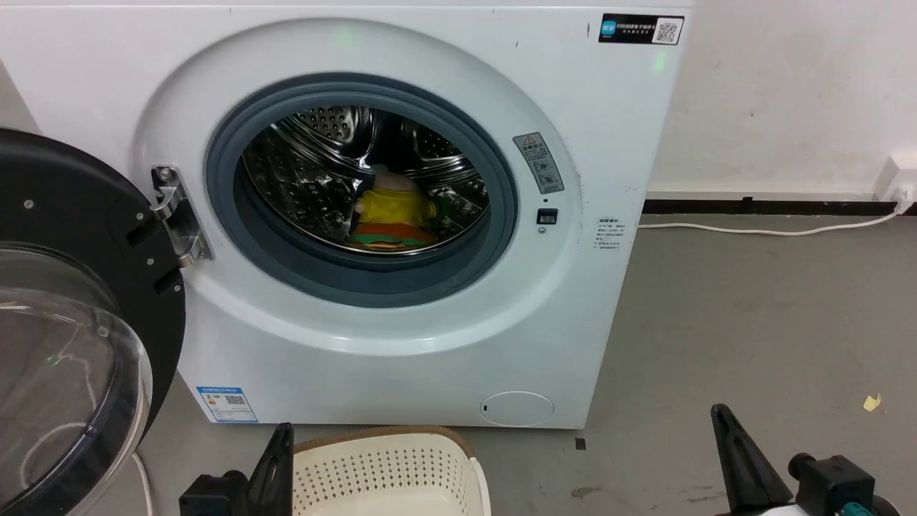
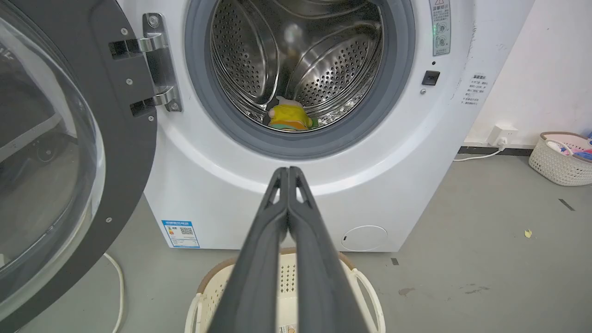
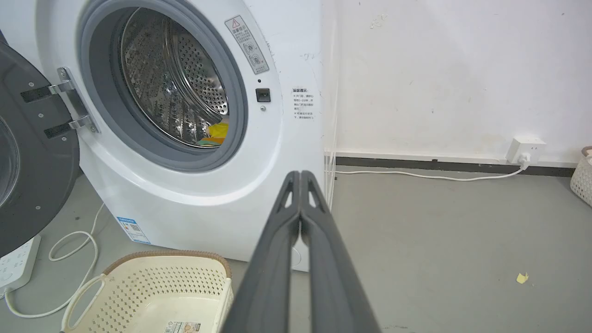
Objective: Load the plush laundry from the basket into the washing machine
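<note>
Loading is looking finished; shutting the door [image 1: 71, 201] is likely coming next.
Left gripper [image 2: 288, 170] and right gripper [image 3: 300, 174] are pointing up from bottom centre, fingers pressed together on nothing; the basket [image 3: 162, 256] is sitting bare at lower left; the soft toys [image 1: 392, 215] are lying mid-frame in the washer [image 1: 401, 373] drum.

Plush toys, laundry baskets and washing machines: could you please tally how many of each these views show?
Plush toys: 2, yellow doll and burger plush
Laundry baskets: 2, cream basket and far basket
Washing machines: 1
Total: 5
</note>
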### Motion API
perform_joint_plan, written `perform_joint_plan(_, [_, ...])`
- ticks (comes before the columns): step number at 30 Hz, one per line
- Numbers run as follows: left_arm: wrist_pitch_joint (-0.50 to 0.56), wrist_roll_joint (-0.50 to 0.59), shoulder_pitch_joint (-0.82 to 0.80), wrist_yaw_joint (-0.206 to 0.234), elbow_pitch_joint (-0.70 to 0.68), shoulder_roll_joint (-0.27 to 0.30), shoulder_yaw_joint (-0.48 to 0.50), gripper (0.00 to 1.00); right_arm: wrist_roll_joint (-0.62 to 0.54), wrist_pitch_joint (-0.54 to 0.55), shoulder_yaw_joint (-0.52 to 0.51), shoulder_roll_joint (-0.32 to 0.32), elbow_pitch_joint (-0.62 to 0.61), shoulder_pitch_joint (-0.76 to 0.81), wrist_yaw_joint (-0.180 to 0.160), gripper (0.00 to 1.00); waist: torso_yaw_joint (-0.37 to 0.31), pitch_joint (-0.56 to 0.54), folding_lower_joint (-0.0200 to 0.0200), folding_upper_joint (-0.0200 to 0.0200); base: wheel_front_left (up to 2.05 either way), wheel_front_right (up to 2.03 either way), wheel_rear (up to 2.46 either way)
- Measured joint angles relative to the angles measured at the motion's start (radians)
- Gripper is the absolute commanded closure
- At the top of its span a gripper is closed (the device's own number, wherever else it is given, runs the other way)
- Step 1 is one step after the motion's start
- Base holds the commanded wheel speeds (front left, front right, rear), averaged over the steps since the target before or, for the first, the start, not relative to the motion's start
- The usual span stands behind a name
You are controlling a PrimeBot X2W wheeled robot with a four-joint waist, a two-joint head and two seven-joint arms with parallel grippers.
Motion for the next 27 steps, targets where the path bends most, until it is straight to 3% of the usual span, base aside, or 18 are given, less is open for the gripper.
perform_joint_plan(27, [0.058, 0.083, -0.037, -0.03, -0.023, -0.04, 0.052, 1.0, -0.042, 0.057, -0.003, 0.0, -0.017, -0.036, 0.0, 1.0, 0.005, 0.027, -0.0001, 0.0001, 0.0, 0.0, 0.0])
